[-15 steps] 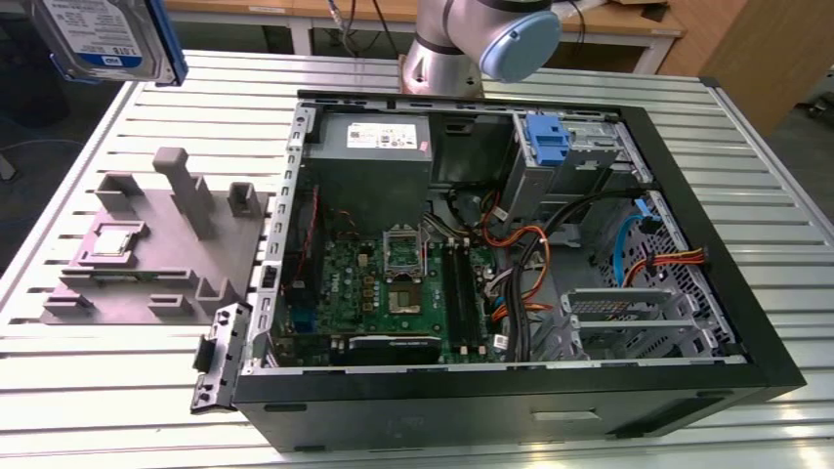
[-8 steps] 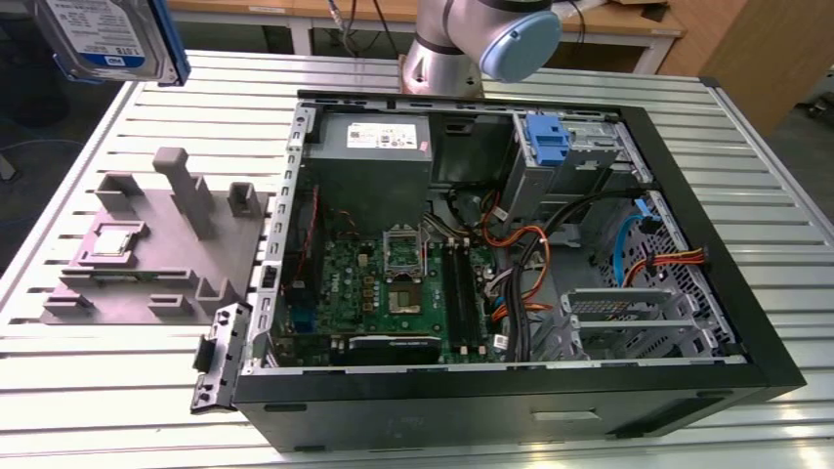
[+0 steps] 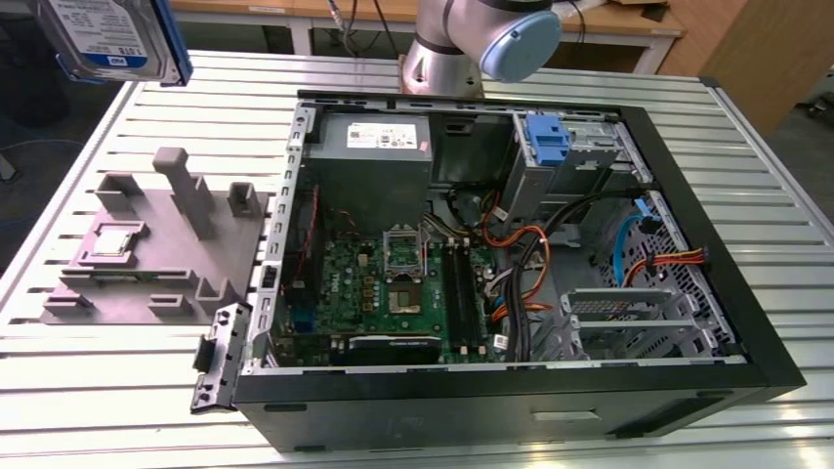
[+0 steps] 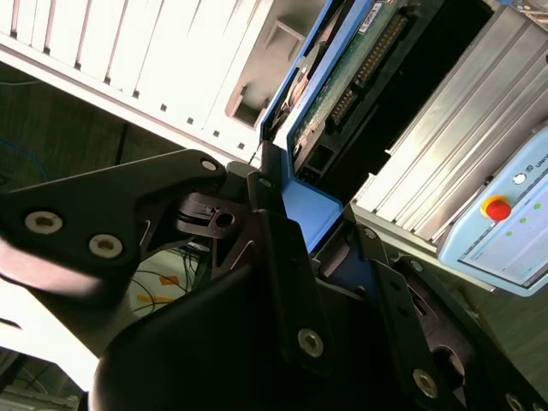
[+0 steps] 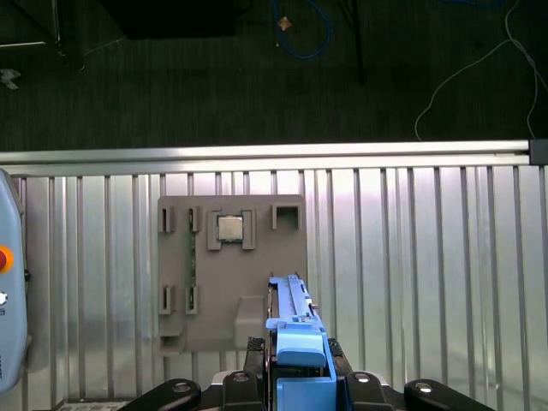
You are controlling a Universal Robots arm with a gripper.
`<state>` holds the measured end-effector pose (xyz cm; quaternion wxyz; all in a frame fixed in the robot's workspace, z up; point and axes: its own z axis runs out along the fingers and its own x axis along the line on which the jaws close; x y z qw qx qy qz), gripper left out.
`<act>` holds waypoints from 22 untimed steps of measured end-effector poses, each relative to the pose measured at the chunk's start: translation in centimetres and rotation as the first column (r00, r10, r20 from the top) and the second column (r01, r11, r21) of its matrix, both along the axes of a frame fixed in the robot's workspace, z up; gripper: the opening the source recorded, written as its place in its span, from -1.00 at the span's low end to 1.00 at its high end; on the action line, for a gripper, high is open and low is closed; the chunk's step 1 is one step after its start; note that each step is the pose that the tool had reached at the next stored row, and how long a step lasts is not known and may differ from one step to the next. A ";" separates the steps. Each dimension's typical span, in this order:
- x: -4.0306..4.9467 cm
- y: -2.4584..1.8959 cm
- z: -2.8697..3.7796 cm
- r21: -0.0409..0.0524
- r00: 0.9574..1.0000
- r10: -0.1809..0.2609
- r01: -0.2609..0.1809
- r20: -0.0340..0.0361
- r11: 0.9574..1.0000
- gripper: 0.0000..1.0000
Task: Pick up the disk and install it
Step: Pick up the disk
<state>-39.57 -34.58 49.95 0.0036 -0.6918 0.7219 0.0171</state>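
1. The gripper [image 4: 318, 224] is clenched on the disk [image 3: 111, 37]. In the second wrist view its black fingers [image 4: 272, 224] press the blue plastic frame from two sides. The green circuit board of the disk shows just beyond them.
2. The disk is up in the air and touches nothing except the fingers. In the exterior view it hangs in the upper corner at the exterior view's left, with its white-and-blue label turned to the camera. It is well apart from the computer case [image 3: 456, 415], so it is not yet installed.
3. Below the disk, in the first wrist view, a grey holder plate [image 5: 223, 287] lies flat on the slatted metal table [image 5: 411, 257]. A small square chip [image 5: 229, 229] sits in one pocket of the plate (its top is silver).
4. A light control pendant [image 4: 505, 214] with a red button is seen apart from the plate.
5. The case lies open on the same table, just beside the plate at the exterior view's right. Inside it are the green motherboard [image 3: 391, 283], the grey power supply [image 3: 378, 137] at the far wall, an upright blue latch piece [image 3: 548, 137] and a metal drive cage [image 3: 626, 313].
6. Behind the case rises the arm [image 3: 482, 39]. Beyond the table edge, in the first wrist view, a blue cable [image 5: 300, 26] lies on the dark floor.
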 end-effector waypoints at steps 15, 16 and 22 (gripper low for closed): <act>0.71 0.00 0.00 0.000 1.000 0.000 0.000 0.000 1.000 -0.26; 0.75 0.00 0.00 0.000 1.000 0.000 0.000 0.000 1.000 -0.26; 1.00 0.00 0.00 0.000 1.000 0.000 0.000 0.000 1.000 -0.26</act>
